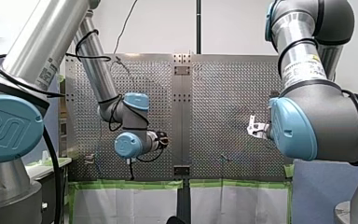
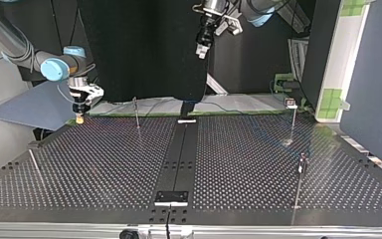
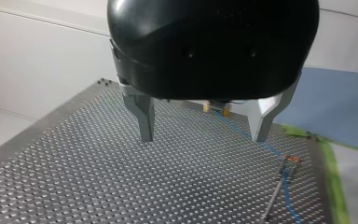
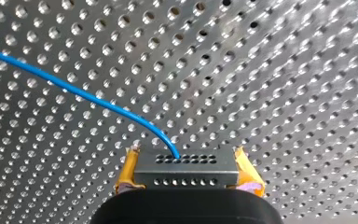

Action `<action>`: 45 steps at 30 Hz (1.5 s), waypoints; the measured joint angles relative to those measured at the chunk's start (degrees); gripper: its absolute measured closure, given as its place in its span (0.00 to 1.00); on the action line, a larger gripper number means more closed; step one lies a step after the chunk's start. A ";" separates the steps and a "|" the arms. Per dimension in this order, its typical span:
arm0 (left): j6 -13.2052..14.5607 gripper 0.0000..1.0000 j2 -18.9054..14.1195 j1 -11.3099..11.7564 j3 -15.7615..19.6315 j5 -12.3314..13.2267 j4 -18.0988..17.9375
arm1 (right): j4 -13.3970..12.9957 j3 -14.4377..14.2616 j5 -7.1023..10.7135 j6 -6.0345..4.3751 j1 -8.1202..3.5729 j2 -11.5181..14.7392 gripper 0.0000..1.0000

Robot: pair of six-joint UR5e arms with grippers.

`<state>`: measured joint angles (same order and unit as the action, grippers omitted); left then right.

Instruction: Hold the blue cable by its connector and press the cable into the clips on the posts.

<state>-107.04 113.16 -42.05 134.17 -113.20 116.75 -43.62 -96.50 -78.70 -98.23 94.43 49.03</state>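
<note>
Pinching the grey connector (image 4: 186, 169) between its yellow pads (image 4: 127, 170), my right gripper (image 2: 80, 118) sits low at the far left edge of the table (image 2: 104, 164) in the top view. Blue cable (image 4: 74, 91) leaves the connector and runs off over the holes. Thin post (image 2: 136, 113) stands just to its right. My left gripper (image 2: 201, 51) hangs high over the middle, metal fingers (image 3: 142, 116) spread, nothing between. Another post (image 2: 293, 119) stands far right. Cable runs beside a clip (image 3: 292, 161); can't tell if seated.
</note>
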 joint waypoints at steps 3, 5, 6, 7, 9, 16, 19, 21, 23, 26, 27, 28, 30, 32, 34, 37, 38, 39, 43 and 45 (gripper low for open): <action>0.00 0.00 0.02 0.11 1.56 0.01 -0.33 | -0.08 -0.36 -0.03 -0.02 0.24 0.86 1.00; 0.00 0.00 0.02 0.19 2.47 0.01 -0.71 | -0.08 -0.44 -0.04 -0.04 0.35 1.28 1.00; 0.02 0.00 0.02 0.25 3.09 0.00 -0.93 | -0.08 -0.47 -0.05 -0.10 0.39 1.46 1.00; 0.05 0.00 0.01 0.29 3.49 -0.01 -1.06 | -0.08 -0.49 -0.05 -0.20 0.41 1.55 1.00; 0.11 0.00 0.01 0.38 4.13 -0.03 -1.27 | -0.08 -0.49 -0.06 -0.48 0.43 1.66 1.00; 0.17 0.00 -0.01 0.44 4.61 -0.05 -1.42 | -0.07 -0.49 -0.06 -0.73 0.44 1.72 1.00; 0.17 0.00 -0.01 0.46 4.62 -0.05 -1.42 | -0.08 -0.49 -0.06 -0.74 0.45 1.73 1.00; 0.17 0.00 -0.01 0.46 4.62 -0.05 -1.43 | -0.08 -0.49 -0.06 -0.74 0.44 1.74 1.00; 0.17 0.00 -0.01 0.46 4.63 -0.05 -1.43 | -0.07 -0.49 -0.06 -0.74 0.44 1.74 1.00; 0.17 0.00 -0.01 0.46 4.63 -0.05 -1.43 | -0.08 -0.49 -0.06 -0.74 0.45 1.74 1.00; 0.17 0.00 -0.01 0.46 4.63 -0.05 -1.43 | -0.08 -0.49 -0.06 -0.75 0.45 1.74 1.00; 0.17 0.00 -0.01 0.46 4.63 -0.05 -1.43 | -0.08 -0.50 -0.06 -0.74 0.45 1.74 1.00; 0.17 0.00 -0.01 0.46 4.63 -0.05 -1.43 | -0.08 -0.49 -0.06 -0.74 0.45 1.74 1.00; 0.17 0.00 -0.01 0.46 4.63 -0.05 -1.43 | -0.08 -0.50 -0.06 -0.75 0.45 1.73 1.00; 0.17 0.00 -0.01 0.46 4.63 -0.04 -1.43 | -0.08 -0.49 -0.06 -0.75 0.44 1.74 1.00; 0.17 0.00 -0.01 0.46 4.63 -0.05 -1.43 | -0.08 -0.49 -0.06 -0.74 0.45 1.74 1.00; 0.17 0.00 -0.01 0.46 4.63 -0.05 -1.43 | -0.07 -0.49 -0.06 -0.74 0.44 1.74 1.00; 0.17 0.00 -0.01 0.46 4.63 -0.05 -1.43 | -0.08 -0.49 -0.06 -0.75 0.45 1.74 1.00; 0.17 0.00 -0.01 0.46 4.63 -0.05 -1.43 | -0.08 -0.49 -0.06 -0.75 0.45 1.74 1.00; 0.17 0.00 -0.01 0.46 4.63 -0.05 -1.43 | -0.08 -0.49 -0.06 -0.75 0.44 1.74 1.00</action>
<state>-106.87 113.14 -41.59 138.80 -113.24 115.32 -43.69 -97.00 -78.76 -98.97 94.88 50.77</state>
